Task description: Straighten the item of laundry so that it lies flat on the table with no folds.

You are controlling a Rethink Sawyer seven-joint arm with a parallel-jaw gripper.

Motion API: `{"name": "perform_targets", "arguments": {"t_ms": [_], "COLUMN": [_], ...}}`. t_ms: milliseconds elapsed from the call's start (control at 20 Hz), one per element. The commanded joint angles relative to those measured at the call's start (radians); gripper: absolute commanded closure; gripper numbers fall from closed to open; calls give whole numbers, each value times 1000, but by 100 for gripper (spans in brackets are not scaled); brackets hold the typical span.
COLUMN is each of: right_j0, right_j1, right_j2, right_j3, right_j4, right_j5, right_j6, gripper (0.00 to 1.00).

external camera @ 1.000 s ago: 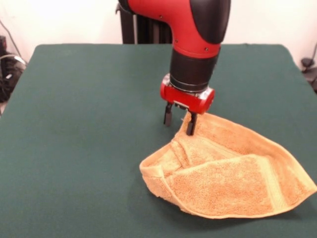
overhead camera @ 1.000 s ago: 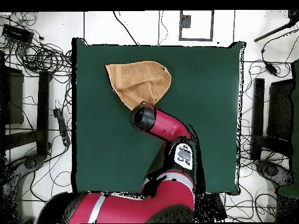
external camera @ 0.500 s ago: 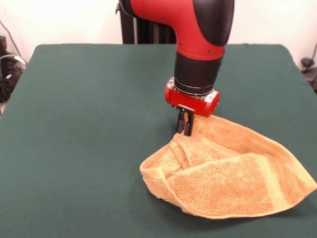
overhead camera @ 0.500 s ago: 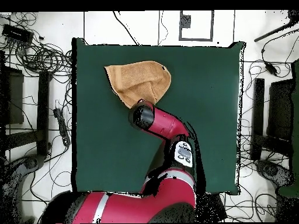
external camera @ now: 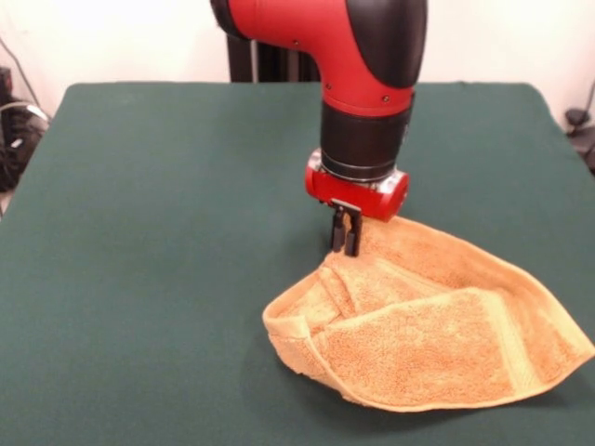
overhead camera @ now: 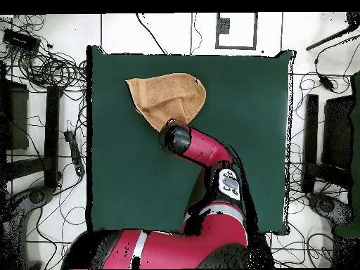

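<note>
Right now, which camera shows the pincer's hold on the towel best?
The front view: the pincer shows shut on the towel's far edge, below the red wrist. In the overhead view the arm's own body covers the pincer; only the towel spreading out beyond the arm shows there.

The arm (external camera: pixel 353 46) has glossy red shells with a black rounded cap, a black cylindrical wrist, a red collar, and a small black end effector (external camera: pixel 345 246). Overhead, a white display panel (overhead camera: pixel 230 184) sits on one link.
</note>
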Motion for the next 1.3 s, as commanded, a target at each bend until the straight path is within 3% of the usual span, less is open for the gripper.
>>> {"name": "perform_targets", "arguments": {"t_ms": [50, 300, 1300], "right_j0": [17, 36, 69], "right_j1": [108, 56, 35], "right_j2": [82, 83, 123], "right_j3": [18, 96, 232], "right_j4": [-41, -16, 76], "right_j5": [45, 44, -82], "right_j6": [100, 155, 295], "gripper": [100, 100, 100]}}
